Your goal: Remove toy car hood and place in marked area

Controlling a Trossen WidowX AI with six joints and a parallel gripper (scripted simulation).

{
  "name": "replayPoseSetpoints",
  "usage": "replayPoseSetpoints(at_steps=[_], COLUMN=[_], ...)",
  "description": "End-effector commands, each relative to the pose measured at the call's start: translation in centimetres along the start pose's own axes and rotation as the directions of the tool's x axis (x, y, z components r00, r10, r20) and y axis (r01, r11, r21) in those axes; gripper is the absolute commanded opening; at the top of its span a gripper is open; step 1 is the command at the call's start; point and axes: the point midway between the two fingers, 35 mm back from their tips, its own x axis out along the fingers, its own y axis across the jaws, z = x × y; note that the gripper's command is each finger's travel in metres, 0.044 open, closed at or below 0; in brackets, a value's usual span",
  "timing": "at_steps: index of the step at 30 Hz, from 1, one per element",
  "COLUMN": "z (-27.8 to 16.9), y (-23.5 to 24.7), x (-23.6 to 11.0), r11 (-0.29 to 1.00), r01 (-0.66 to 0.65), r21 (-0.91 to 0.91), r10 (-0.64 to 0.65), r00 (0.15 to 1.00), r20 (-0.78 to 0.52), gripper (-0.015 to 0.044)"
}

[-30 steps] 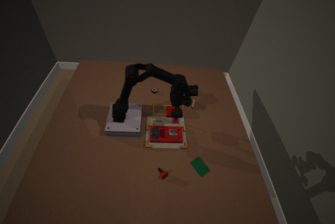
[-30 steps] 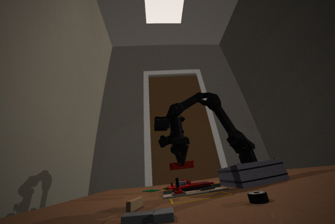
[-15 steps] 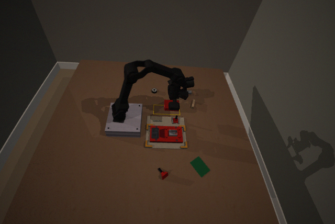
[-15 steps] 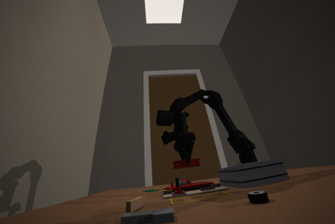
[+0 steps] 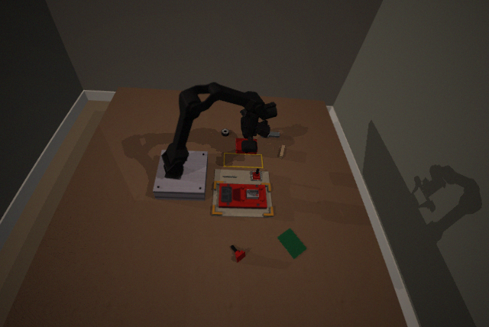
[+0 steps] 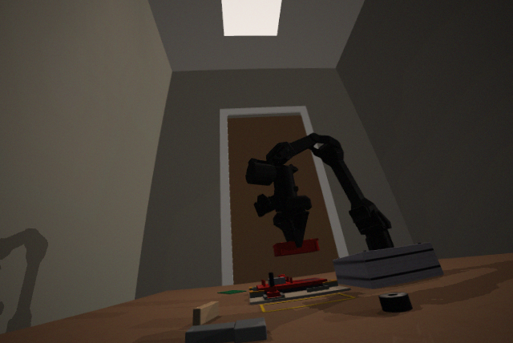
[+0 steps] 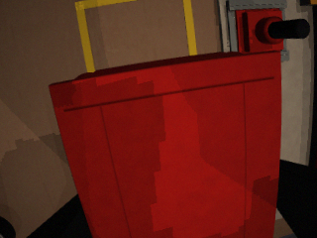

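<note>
Hood [image 6: 296,247]: flat red panel, held in the air well above the table [image 5: 118,256], level or nearly so, clamped between the fingers of the gripper [image 6: 297,236]. From the wrist camera it fills most of the view [image 7: 178,173], with the marked area showing just beyond its far edge.

Gripper: black, pointing downward, jaws closed on the hood and standing wide on it. In the top view it hangs at [image 5: 249,144], at the far side of the marked area.

Marked area [image 5: 242,166]: thin yellow rectangle outlined on the brown table, between the hood's position and the toy car's board; nothing lies inside it. Its outline also appears in the wrist view [image 7: 85,34].

Toy car [image 5: 241,195]: red body, hood off, lying on a pale board [image 5: 221,212] with orange corner marks, just beside the arm's base plate [image 5: 199,189].

Small red fixture with a black knob [image 5: 257,175]: on the board's far right corner.

Other items on the table:
- black ring [image 5: 225,131], beyond the marked area
- wooden block [image 5: 282,150], right of the gripper
- grey block [image 6: 225,331], near the exterior camera
- green card [image 5: 292,243], near side
- small red piece with black peg [image 5: 238,254], near the green card
</note>
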Motion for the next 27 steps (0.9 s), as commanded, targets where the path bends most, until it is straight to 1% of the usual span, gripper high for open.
replayPoseSetpoints(at_steps=[1, 27], z=[-0.1, 0.0], y=[0.3, 0.3], x=[0.0, 1.6], r11=[1.000, 1.000], r01=[-0.002, -0.002], r21=[0.006, 0.006], r10=[0.002, 0.002], r00=[1.000, 1.000], r20=[-0.001, -0.001], gripper=[0.0000, 0.0000])
